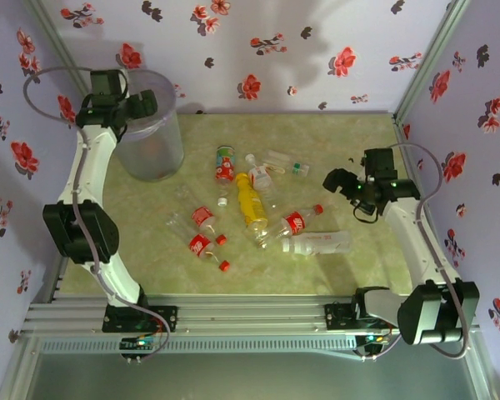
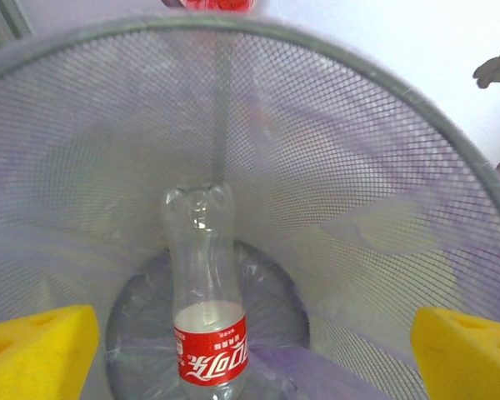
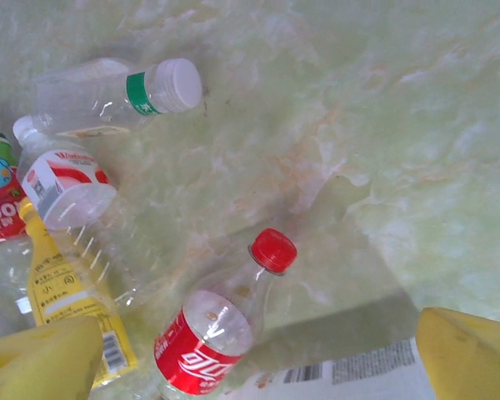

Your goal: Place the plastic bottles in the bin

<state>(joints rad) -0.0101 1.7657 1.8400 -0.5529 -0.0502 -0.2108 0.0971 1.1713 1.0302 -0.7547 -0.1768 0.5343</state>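
The bin (image 1: 150, 137) stands at the table's far left. My left gripper (image 1: 142, 104) hangs open over its rim (image 2: 400, 87). A clear red-labelled bottle (image 2: 204, 317) lies inside the bin, apart from both yellow pads (image 2: 33, 354). My right gripper (image 1: 337, 182) hovers open above the table's right side. Beneath it lies a red-capped, red-labelled bottle (image 3: 221, 329), also visible from above (image 1: 293, 222). Several more bottles lie mid-table: a yellow one (image 1: 251, 202), a big white-labelled one (image 1: 318, 242), a green-labelled one (image 3: 117, 96) and two red-labelled ones (image 1: 202, 218).
A small red and green bottle (image 1: 225, 164) and a white-capped one (image 1: 259, 172) lie behind the cluster. Floral walls close in the table on three sides. An aluminium rail (image 1: 250, 317) runs along the near edge by the arm bases.
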